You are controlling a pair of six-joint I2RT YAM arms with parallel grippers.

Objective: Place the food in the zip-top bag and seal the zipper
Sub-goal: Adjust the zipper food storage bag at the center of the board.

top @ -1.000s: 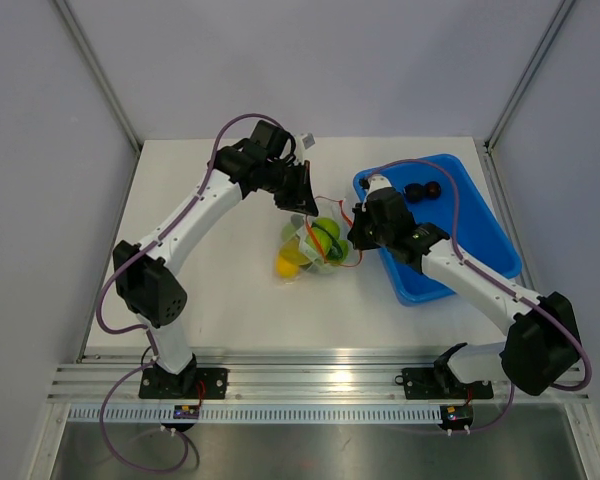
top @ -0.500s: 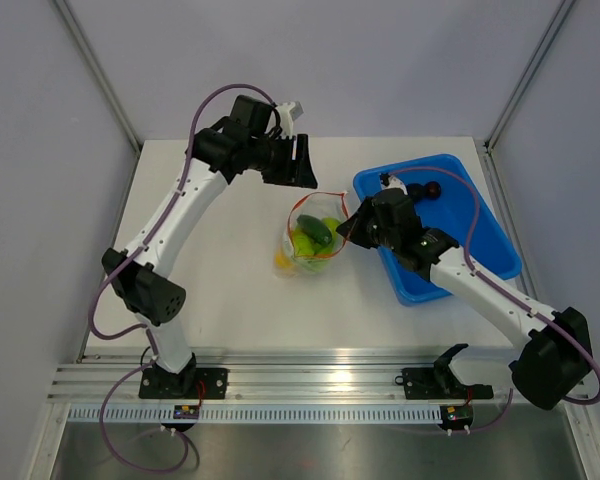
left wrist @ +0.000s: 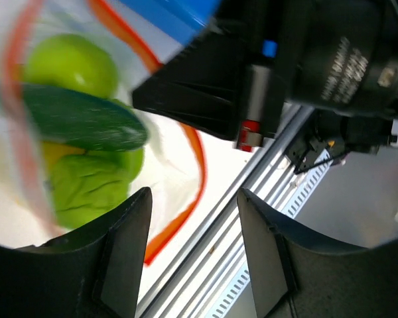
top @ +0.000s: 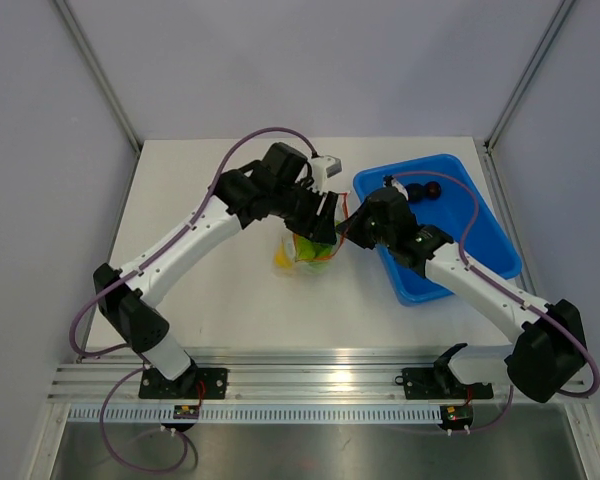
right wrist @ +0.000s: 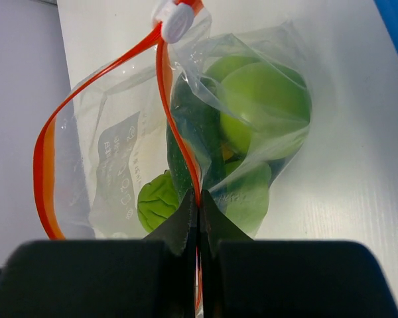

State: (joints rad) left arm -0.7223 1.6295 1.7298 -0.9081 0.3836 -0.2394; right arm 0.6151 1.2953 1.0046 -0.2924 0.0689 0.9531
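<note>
The clear zip-top bag [top: 305,250] stands on the white table with green and yellow food [right wrist: 265,106] inside. My right gripper [right wrist: 198,199] is shut on the red-orange zipper [right wrist: 176,146] at the near end of the bag's mouth. The strip's two sides bow apart, and a white slider [right wrist: 174,20] sits at the far end. In the top view the right gripper [top: 348,228] is at the bag's right edge. My left gripper [left wrist: 194,195] is open and empty, hovering just above the bag [left wrist: 166,152] and over its mouth. The left gripper [top: 325,215] is close beside the right one.
A blue tray [top: 480,230] lies to the right under my right arm, with dark round items [top: 425,190] at its far end. An aluminium rail [top: 320,380] runs along the near table edge. Grey walls enclose the table on three sides.
My left gripper opened and let go of the bag's edge, lifted away toward the back, then swung forward and right to hover over the bag. The right gripper kept its hold on the zipper.
</note>
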